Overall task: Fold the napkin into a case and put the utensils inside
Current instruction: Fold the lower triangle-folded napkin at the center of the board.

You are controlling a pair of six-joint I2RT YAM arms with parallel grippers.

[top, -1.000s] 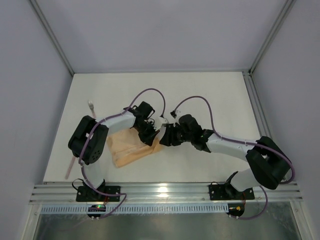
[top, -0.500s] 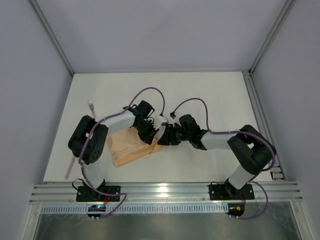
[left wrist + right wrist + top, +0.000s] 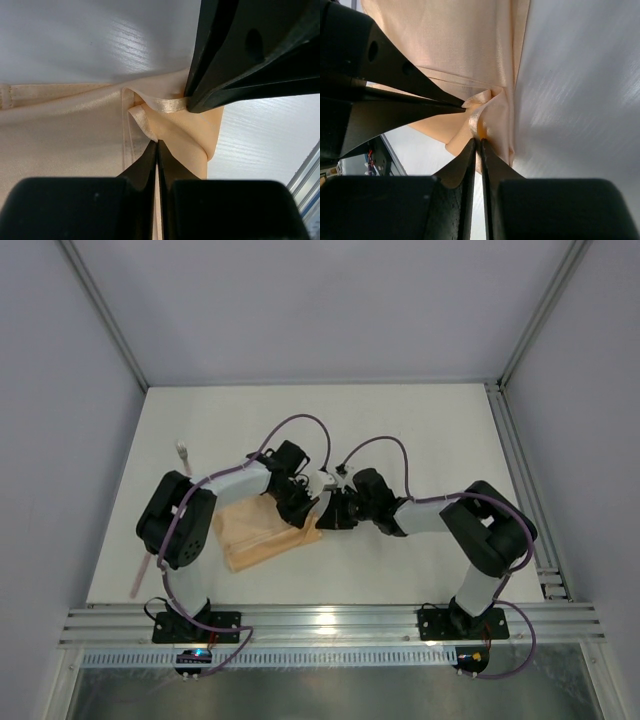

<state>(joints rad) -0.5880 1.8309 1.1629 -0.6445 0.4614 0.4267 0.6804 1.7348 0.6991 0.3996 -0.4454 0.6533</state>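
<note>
Inward swung the right elbow, and the right gripper [image 3: 476, 140] closed its jaws on the right corner of the napkin [image 3: 255, 535]. The left gripper [image 3: 156, 142] pinches just beside, probably to lift this corner off the counter [image 3: 400, 430] for folding.

From above I see a white table [image 3: 420, 430] boxed in by pale grey walls [image 3: 300, 300]. A metal frame post [image 3: 105, 315] runs up from each back corner. A ribbed aluminium rail [image 3: 330, 623] spans the near edge, with a white slotted strip [image 3: 330, 657] just below it. A side rail [image 3: 514, 465] lines the table's right edge.
</note>
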